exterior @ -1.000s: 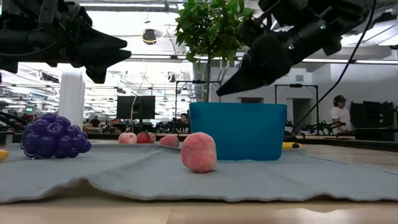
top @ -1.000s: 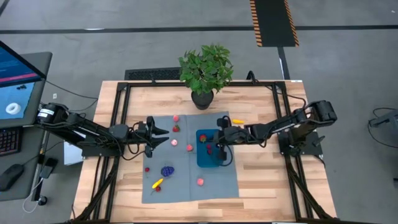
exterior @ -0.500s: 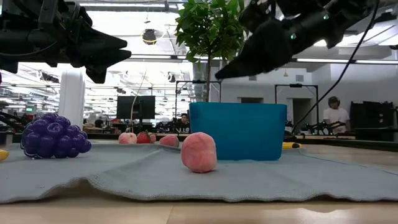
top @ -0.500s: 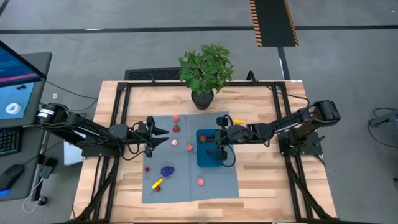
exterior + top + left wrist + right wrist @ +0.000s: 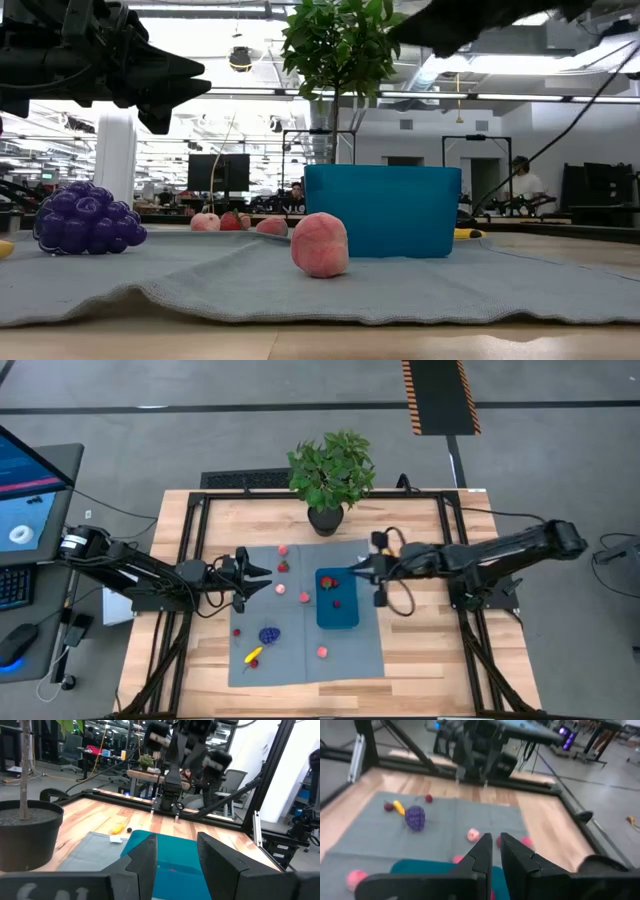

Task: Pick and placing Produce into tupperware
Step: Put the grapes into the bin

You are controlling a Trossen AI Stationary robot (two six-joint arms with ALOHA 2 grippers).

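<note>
Fingers of the right gripper point(image 5: 356, 569) hang nearly closed, empty, above the blue container point(image 5: 337, 599); left fingers point(image 5: 172, 855) part-open, empty; descending closed could knock fruit aside.

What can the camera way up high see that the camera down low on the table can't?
Only the high camera looks down into the blue box, so it shows the little red fruits lying inside. It also shows a computer screen beside the table.

Only the low camera sees the room behind the table, with a person far back. From there the box is just a blue wall, so nothing inside shows.

Both show the purple grapes, the pink peach on the cloth, and the leafy plant.
</note>
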